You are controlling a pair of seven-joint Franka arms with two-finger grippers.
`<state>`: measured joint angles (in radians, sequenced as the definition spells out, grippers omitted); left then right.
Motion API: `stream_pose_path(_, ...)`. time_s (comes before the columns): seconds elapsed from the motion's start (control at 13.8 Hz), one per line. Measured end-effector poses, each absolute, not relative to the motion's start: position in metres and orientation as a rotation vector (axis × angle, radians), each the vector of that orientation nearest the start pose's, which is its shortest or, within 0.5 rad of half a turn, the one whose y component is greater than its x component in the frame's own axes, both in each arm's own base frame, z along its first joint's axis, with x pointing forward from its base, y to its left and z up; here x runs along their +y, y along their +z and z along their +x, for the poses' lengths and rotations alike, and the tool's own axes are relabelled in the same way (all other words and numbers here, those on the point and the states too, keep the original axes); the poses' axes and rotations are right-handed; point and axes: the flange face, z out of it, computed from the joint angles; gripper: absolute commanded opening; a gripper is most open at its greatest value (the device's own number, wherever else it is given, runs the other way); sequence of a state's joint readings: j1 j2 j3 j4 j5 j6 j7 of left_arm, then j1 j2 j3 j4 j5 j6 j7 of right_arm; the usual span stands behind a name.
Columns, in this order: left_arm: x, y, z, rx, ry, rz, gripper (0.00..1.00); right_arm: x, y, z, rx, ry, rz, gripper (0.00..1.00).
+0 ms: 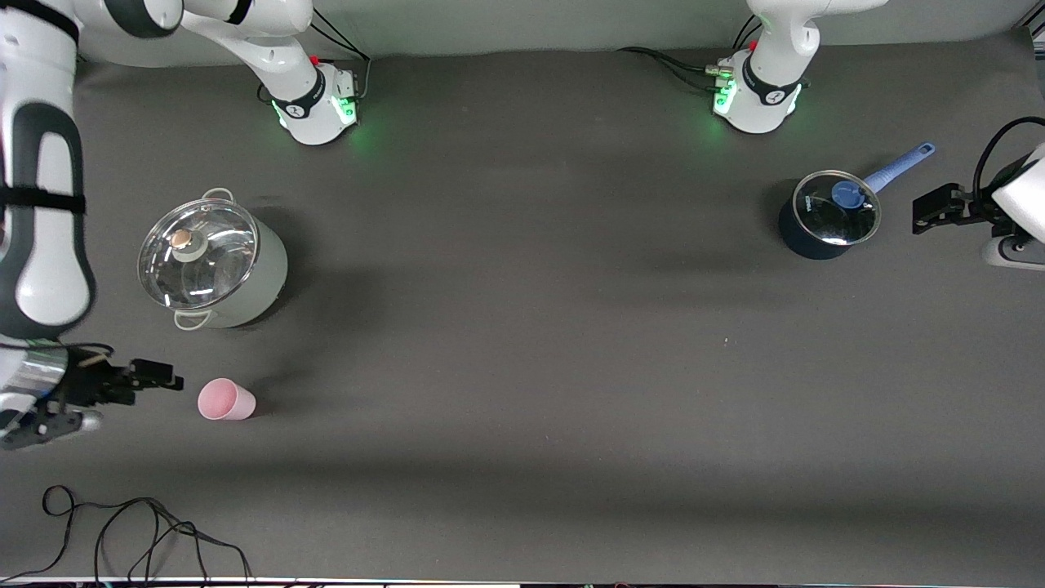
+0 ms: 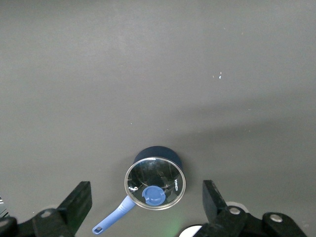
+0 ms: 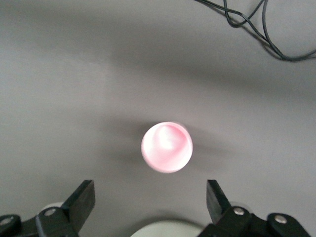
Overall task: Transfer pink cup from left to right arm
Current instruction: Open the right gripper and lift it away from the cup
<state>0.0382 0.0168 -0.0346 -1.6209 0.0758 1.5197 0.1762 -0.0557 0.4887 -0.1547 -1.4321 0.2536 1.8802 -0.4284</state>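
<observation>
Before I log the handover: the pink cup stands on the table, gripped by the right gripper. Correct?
Not gripped. The right wrist view shows the right gripper open, its fingers apart from the pink cup, which does stand free on the table.

The pink cup [image 1: 226,400] is stood on the tabletop [image 1: 522,367] toward the right arm's end, nearer the front camera than the lidded stockpot [image 1: 211,261]. A cable [image 1: 139,531] is lain at the front edge, near that end's corner. The lidded saucepan [image 1: 829,214] is set toward the left arm's end.
</observation>
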Motion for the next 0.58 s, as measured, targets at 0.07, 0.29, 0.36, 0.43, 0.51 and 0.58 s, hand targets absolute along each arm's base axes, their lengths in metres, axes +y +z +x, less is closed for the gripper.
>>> stream_pose_path(0.07,0.007,0.588,0.549,0.274,0.193,-3.064,1.00,-0.100,0.434,0.681,-0.204,-0.030,-2.963,1.00)
stream_pose_path(0.29,0.004,0.584,0.549,0.264,0.152,-3.129,1.00,-0.079,0.485,0.667,-0.145,-0.056,-2.961,1.00)
stream_pose_path(0.36,0.007,0.583,0.551,0.254,0.123,-3.140,1.00,-0.073,0.496,0.664,-0.064,-0.061,-2.962,1.00)
stream_pose_path(0.43,0.009,0.582,0.553,0.246,0.106,-3.146,1.00,-0.066,0.506,0.661,0.049,-0.061,-2.959,1.00)
stream_pose_path(0.51,0.011,0.581,0.554,0.241,0.100,-3.149,1.00,-0.060,0.514,0.657,0.162,-0.051,-2.951,1.00)
stream_pose_path(0.58,0.012,0.580,0.554,0.238,0.103,-3.150,1.00,-0.057,0.522,0.654,0.240,-0.050,-2.944,1.00)
